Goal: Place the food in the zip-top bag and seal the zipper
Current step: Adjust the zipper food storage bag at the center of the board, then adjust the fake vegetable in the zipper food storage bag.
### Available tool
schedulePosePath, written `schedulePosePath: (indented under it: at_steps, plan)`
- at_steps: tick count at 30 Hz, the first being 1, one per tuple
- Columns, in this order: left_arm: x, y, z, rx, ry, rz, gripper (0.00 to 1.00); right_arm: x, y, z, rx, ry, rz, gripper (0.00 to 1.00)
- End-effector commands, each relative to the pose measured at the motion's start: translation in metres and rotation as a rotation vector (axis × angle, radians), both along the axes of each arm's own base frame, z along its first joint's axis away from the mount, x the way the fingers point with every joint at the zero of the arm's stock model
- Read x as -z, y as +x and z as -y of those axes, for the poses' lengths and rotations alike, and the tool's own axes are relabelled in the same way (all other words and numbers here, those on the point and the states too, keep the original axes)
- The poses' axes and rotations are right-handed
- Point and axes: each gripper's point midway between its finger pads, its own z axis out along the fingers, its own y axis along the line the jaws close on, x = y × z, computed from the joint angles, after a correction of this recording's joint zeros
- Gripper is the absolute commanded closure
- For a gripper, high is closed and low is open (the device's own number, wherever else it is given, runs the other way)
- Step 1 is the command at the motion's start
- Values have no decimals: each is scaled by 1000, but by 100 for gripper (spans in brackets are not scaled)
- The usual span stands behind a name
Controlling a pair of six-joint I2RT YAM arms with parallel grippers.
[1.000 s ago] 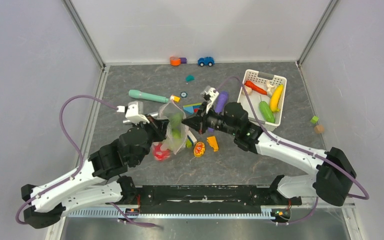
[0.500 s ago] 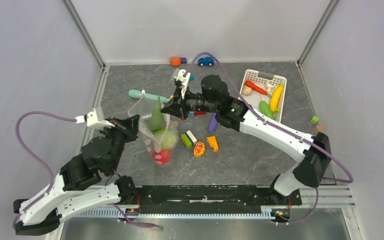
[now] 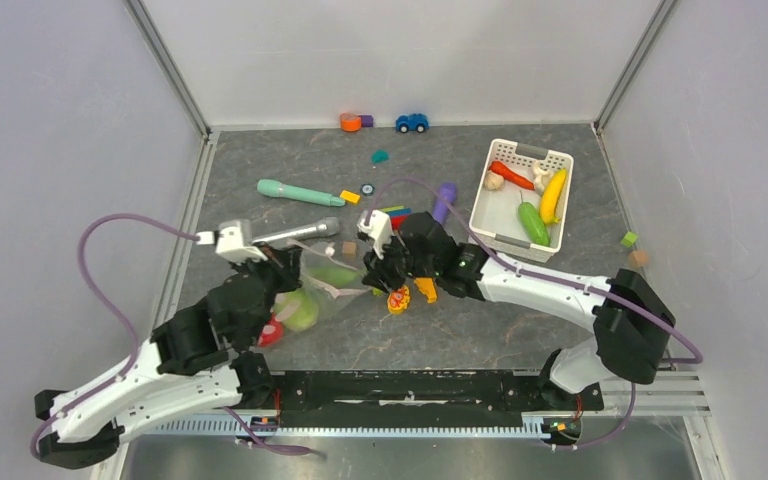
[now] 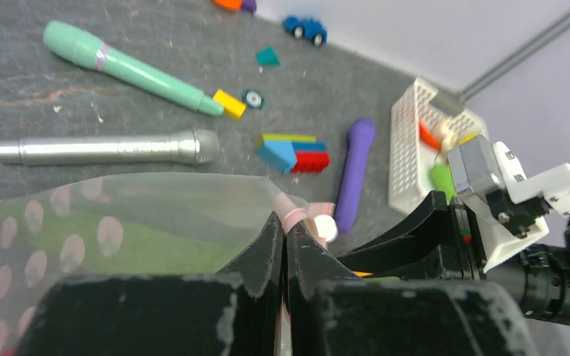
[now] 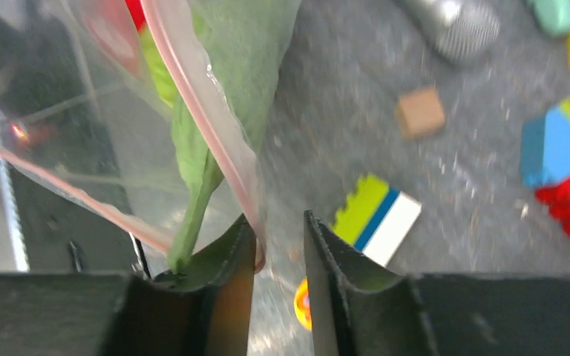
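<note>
From above, the zip-top bag [image 3: 325,288] lies at 8 o'clock of the table's middle. The left gripper [image 3: 292,265] is at its 9 o'clock and the right gripper [image 3: 372,268] at its 3 o'clock. At 2 o'clock, the white basket [image 3: 482,200] holds a cucumber [image 3: 533,224], banana [image 3: 553,195] and carrot [image 3: 511,175].

In the left wrist view, the jaws are clamped on the zipper [image 4: 295,215].

In the right wrist view, the jaws stand narrowly apart, with the pink strip against the 9 o'clock finger, unpinched. Green food [image 5: 193,170] shows inside the bag.
</note>
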Motion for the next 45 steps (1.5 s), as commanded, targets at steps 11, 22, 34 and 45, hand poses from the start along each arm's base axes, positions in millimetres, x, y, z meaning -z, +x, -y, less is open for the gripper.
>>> schedulePosePath:
  at_steps: [11, 22, 34, 45]
  plan:
    - [41, 0, 79, 247, 28, -104, 97, -52, -6, 74, 56, 119, 446, 36]
    - [47, -3, 87, 276, 4, -122, 97, -24, -47, 11, -292, 174, 313, 47]
    - [47, -2, 87, 267, 1, -124, 97, 34, -29, 14, -140, -13, 333, 43]
    - [59, -1, 89, 269, 34, -150, 98, 5, -47, 39, -87, 73, 400, 43]
